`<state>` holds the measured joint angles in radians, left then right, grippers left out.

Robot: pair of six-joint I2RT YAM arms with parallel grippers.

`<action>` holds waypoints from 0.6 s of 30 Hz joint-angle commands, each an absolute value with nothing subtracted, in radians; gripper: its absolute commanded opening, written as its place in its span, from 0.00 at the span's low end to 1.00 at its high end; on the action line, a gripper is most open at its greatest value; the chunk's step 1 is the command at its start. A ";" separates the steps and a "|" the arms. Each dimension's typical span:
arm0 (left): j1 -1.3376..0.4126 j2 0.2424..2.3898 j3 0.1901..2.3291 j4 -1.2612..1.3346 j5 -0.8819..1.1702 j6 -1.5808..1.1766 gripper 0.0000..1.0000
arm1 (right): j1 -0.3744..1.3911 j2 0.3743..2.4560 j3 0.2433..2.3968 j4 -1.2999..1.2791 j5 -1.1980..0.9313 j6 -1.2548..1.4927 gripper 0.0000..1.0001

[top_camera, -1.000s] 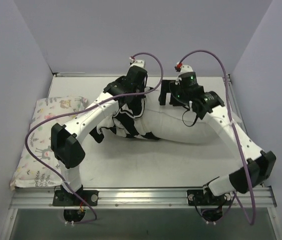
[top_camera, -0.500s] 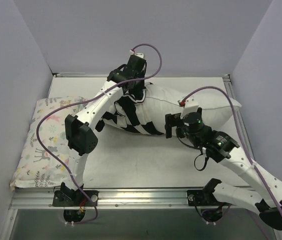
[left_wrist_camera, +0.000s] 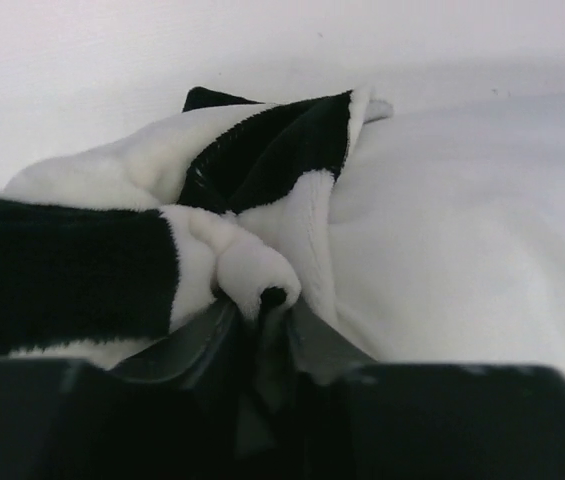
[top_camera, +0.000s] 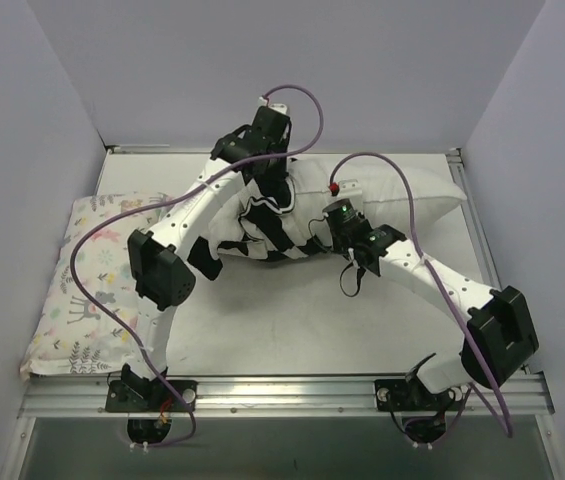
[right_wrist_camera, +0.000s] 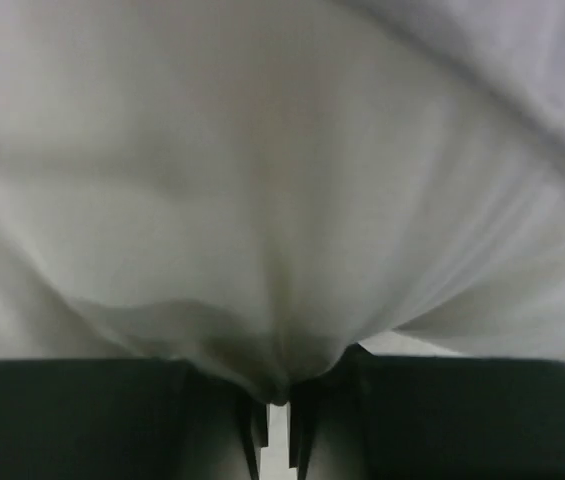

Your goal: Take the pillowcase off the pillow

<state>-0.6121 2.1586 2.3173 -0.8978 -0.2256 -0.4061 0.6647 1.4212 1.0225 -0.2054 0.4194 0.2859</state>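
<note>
Pillowcase cloth is plush, limp and light, so it should bunch and stretch rather than slide off in one piece, and it will likely drag on the stuffed pillow inside. It sits crumpled around the left end of the pillow, which lies across the far middle of the table, its right end bare. The left gripper is nearly closed on a thick fold of the checkered cloth at its open edge. The right gripper is narrowed onto a pinch of the pillow's white cover just beside that edge. Holding the hem looks sound, though a thin pinch of smooth white cover could slip under a hard pull.
</note>
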 commanded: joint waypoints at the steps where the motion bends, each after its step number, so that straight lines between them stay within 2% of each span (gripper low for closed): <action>1: -0.620 2.056 2.309 -0.996 -0.227 -0.356 0.34 | 0.626 1.421 1.112 -0.172 0.381 0.321 0.00; 2: -0.620 2.021 2.325 -0.994 -0.226 -0.344 0.44 | 0.620 1.416 1.158 -0.207 0.370 0.319 0.00; 5: -0.621 1.973 2.365 -0.992 -0.222 -0.322 0.57 | 0.617 1.399 1.251 -0.328 0.325 0.314 0.00; 9: -0.644 1.882 2.414 -0.991 -0.245 -0.292 0.75 | 0.620 1.390 1.524 -0.547 0.155 0.325 0.00; 13: -0.693 1.806 2.453 -0.980 -0.301 -0.252 0.84 | 0.627 1.365 1.678 -0.693 0.141 0.319 0.00; 18: -0.781 1.688 2.400 -0.936 -0.428 -0.224 0.88 | 0.578 1.373 1.665 -0.701 0.118 0.299 0.00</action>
<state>-0.7414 1.7660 2.4084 -0.9726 -0.3317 -0.2672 0.6090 1.4067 1.6402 -0.7048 0.1265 0.3065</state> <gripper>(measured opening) 0.880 0.075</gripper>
